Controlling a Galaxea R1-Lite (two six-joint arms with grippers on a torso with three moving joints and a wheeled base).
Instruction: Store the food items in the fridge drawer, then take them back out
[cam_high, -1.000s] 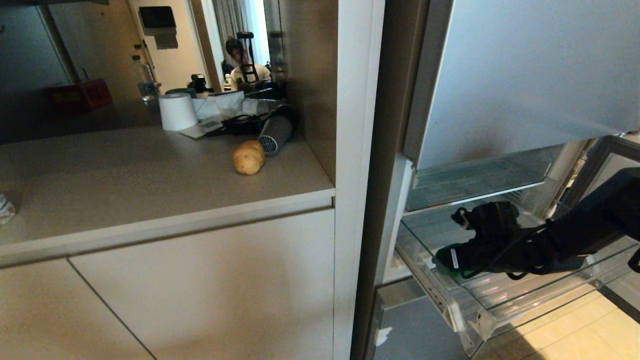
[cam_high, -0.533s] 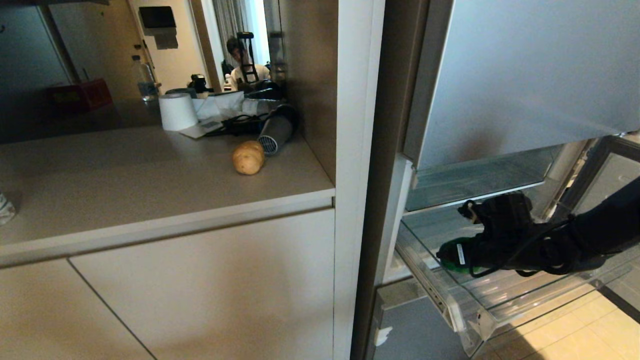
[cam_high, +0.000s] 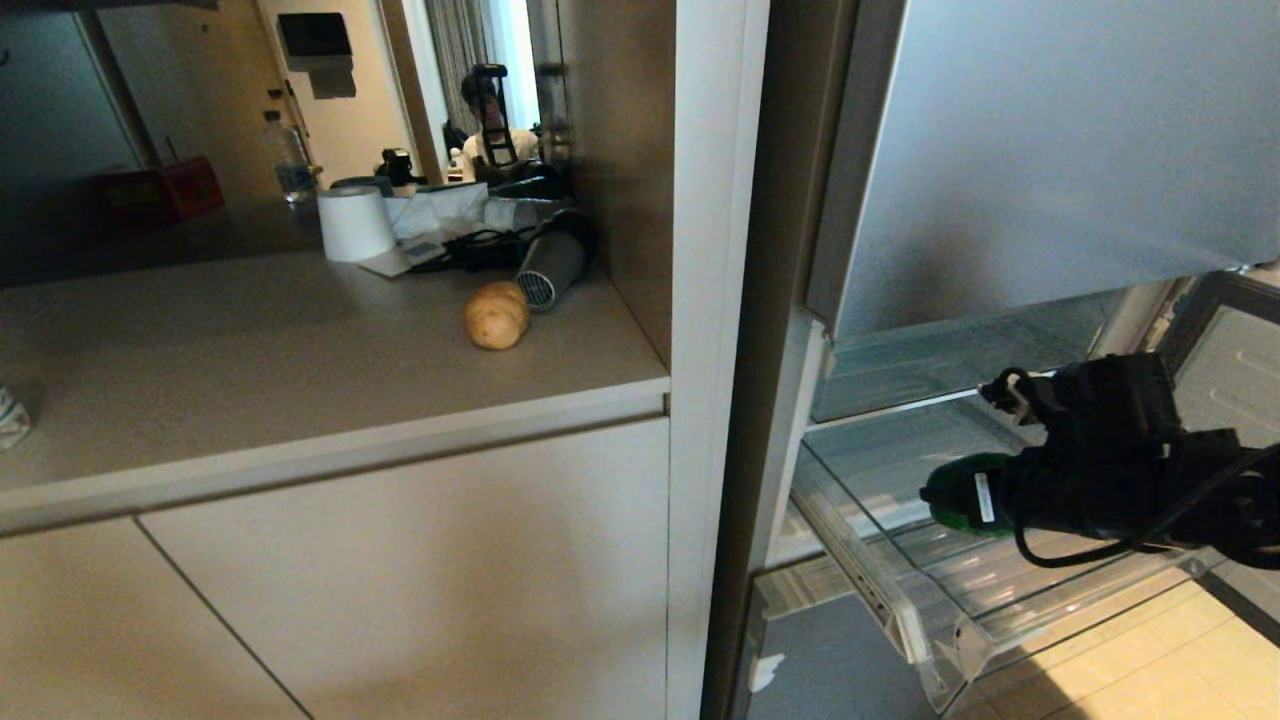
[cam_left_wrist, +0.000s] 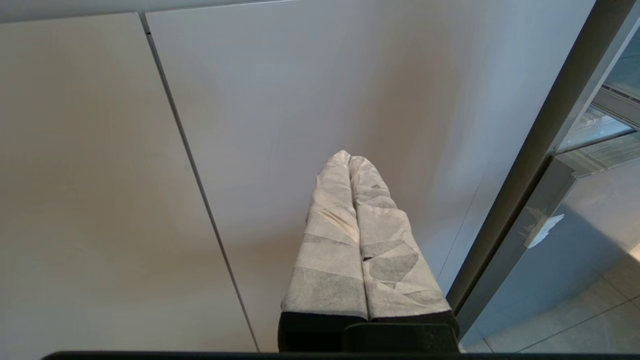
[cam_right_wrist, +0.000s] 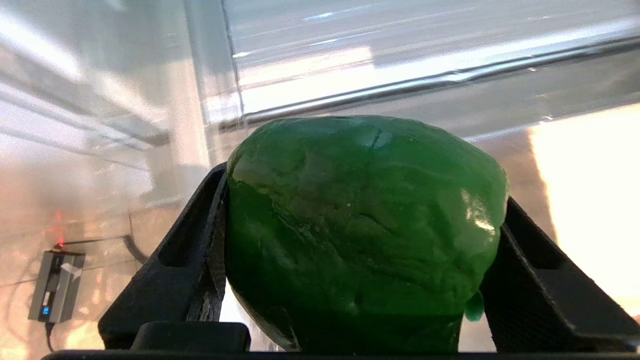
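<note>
Pepper (cam_right_wrist: 362, 225) sits clamped between both fingers of the right tool (cam_high: 960, 495), spread wide around its bulk. In the head view the tool hangs over the open drawer (cam_high: 905, 620), inside its front lip and clear of the ribbed floor, pointing toward the robot's left with the pepper at its tip. Pepper is lumpy and close to round; its wider span runs across the fingers, and the small green nub at its lower edge looks like the stem, though I can't be sure.

Potato (cam_high: 496, 315) lies on the worktop (cam_high: 250, 350), well off to the left of the fridge, just beside the hair dryer (cam_high: 549, 268). Long axis runs roughly front to back, slightly slanted.

Left tool (cam_left_wrist: 357, 235) is parked low in front of the cabinet door, wrapped fingers pressed together, holding nothing.

Key relation, as I judge it: with the potato already out, this reads as the take-out half, so the pepper's target is the worktop, up and to the left of the right tool. Fridge frame (cam_high: 715, 300) stands between the two, so the arm needs to clear it first. Right arm carries the load; left is nearer the worktop but idle.
</note>
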